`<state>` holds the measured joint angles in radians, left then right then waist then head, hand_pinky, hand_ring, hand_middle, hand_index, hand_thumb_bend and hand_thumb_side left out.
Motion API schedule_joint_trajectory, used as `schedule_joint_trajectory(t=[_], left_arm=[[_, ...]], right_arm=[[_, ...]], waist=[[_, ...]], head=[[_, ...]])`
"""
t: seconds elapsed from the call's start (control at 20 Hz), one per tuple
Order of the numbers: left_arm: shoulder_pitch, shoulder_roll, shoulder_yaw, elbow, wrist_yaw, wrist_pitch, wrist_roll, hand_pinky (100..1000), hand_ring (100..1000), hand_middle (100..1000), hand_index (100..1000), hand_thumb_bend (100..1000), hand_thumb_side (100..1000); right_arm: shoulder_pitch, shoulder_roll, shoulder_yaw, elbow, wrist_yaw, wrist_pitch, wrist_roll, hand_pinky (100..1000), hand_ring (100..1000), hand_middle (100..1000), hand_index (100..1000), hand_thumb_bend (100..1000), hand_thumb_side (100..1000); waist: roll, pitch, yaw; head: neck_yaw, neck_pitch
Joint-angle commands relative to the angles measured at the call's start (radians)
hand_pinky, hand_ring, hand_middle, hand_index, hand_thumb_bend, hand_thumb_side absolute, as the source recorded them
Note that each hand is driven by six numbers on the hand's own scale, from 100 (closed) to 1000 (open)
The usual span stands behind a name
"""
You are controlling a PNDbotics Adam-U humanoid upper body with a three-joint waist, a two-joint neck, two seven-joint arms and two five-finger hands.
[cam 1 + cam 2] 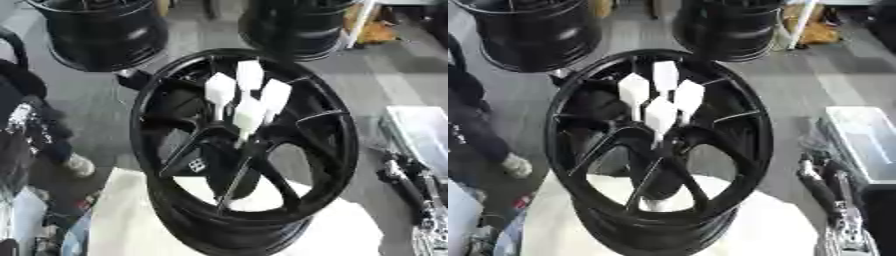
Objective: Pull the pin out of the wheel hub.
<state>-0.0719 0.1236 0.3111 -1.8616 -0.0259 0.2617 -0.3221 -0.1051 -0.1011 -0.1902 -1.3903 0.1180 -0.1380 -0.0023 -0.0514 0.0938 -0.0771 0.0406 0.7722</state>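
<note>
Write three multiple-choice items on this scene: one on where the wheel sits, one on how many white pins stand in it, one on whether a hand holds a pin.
1. The wheel rests on:
A. a white surface
B. a grey bin
C. another wheel

2. White pins standing in the hub:
A. two
B. four
C. six

3. The pins are:
A. held by the left hand
B. held by the right hand
C. untouched

Answers:
1 A, the white surface shows under its lower rim.
2 B, four white heads cluster above the centre.
3 C, the right arm hangs low at the right edge, away from the pins; no hand is near them.
</note>
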Motion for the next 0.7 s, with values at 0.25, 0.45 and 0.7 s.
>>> schedule_joint_trajectory(t=[0.25, 0.45, 0.7], left_arm=[[-0.011, 0.016, 0.0, -0.016, 0.006, -0.003, 0.004, 725, 561, 480, 620, 100, 876], [-0.014, 0.024, 0.001, -0.02, 0.007, -0.007, 0.006, 726, 563, 481, 621, 100, 868], [-0.043, 0.142, -0.011, -0.021, 0.041, -0.072, 0.02, 726, 568, 482, 622, 100, 815]], right_arm=[[-0.006, -0.012, 0.0, -0.013, 0.002, -0.001, 0.0, 622, 570, 646, 679, 100, 493], [-0.005, -0.012, 0.0, -0.012, 0.001, -0.001, 0.0, 622, 570, 646, 679, 100, 493], [-0.004, -0.017, 0.001, -0.009, 0.002, 0.0, 0.0, 622, 570, 646, 679, 100, 493]], waist=[[0.003, -0.012, 0.0], [0.003, -0.012, -0.002], [0.009, -0.015, -0.007]], head=[[-0.003, -0.002], [-0.003, -0.002], [-0.003, -0.002]])
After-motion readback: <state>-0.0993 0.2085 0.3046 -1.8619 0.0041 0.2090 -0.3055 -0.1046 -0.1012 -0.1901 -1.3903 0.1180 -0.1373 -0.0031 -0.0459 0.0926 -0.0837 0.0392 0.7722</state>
